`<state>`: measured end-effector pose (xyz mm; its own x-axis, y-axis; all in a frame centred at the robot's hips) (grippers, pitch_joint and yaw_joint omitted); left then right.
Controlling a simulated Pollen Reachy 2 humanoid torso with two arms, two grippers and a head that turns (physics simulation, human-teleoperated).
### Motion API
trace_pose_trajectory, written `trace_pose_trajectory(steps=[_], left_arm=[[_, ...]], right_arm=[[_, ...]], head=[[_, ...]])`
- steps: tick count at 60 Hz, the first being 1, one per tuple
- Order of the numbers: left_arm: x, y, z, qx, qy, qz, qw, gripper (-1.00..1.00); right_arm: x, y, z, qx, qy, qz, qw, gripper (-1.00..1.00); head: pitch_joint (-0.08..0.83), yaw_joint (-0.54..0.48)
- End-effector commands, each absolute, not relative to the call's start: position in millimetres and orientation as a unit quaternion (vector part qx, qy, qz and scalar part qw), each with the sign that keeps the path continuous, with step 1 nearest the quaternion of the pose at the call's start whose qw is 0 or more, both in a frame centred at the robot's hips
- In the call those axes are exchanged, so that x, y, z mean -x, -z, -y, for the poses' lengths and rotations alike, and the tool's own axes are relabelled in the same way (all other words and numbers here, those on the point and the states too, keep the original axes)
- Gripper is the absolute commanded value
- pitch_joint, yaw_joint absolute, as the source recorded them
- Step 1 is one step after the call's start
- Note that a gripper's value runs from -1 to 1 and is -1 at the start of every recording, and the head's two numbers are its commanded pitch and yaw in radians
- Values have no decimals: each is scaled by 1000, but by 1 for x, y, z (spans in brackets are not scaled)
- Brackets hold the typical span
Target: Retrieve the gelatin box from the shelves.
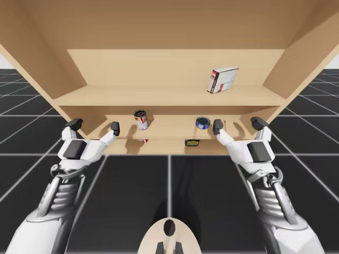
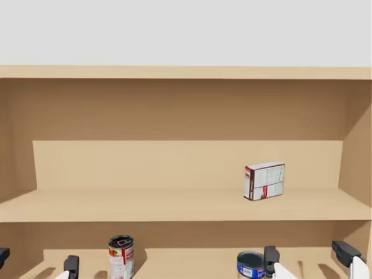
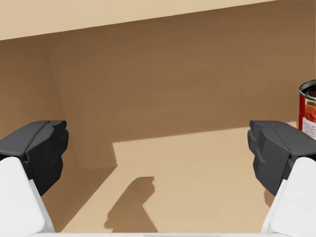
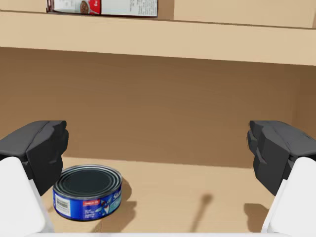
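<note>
On the upper shelf [image 2: 116, 206], the gelatin box [image 2: 264, 181] upright; red can [image 2: 121, 256] and blue can [image 2: 250, 264] below.

High cam tilts down at shelves [image 1: 159, 95]; head cam level, nearer; wrist cams closest. Head/right wrist share flat blue can [image 4: 87, 191] ahead of right gripper [image 4: 158, 144].

left gripper [image 1: 94, 125] and right gripper [image 1: 238, 125] both reach forward, spread wide.
</note>
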<state>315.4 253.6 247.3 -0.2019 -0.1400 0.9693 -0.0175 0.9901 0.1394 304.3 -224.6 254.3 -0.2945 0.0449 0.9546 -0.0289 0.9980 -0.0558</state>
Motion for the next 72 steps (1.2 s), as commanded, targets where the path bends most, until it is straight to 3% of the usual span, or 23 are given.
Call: trace_pose_trajectory(steps=[1, 12, 37, 54, 72], left_arm=[[-316, -247, -254, -51, 48, 774, 630, -1000], [-316, -247, -255, -52, 47, 774, 630, -1000], [-318, -246, -257, -58, 48, 773, 629, -1000], [-319, -246, -257, -58, 50, 774, 629, -1000], [-317, -247, -252, -42, 50, 774, 630, -1000]], right_arm=[[-300, -254, 221, 8, -11, 811, 585, -1000], [-303, -254, 221, -4, -24, 803, 595, -1000], [-305, -253, 221, 1, -21, 803, 595, -1000], [-306, -251, 219, 3, -29, 800, 599, -1000], [-306, -249, 217, 5, -33, 798, 602, -1000]], head=[[4, -20], [93, -8], [415, 33], [540, 156], [575, 226]])
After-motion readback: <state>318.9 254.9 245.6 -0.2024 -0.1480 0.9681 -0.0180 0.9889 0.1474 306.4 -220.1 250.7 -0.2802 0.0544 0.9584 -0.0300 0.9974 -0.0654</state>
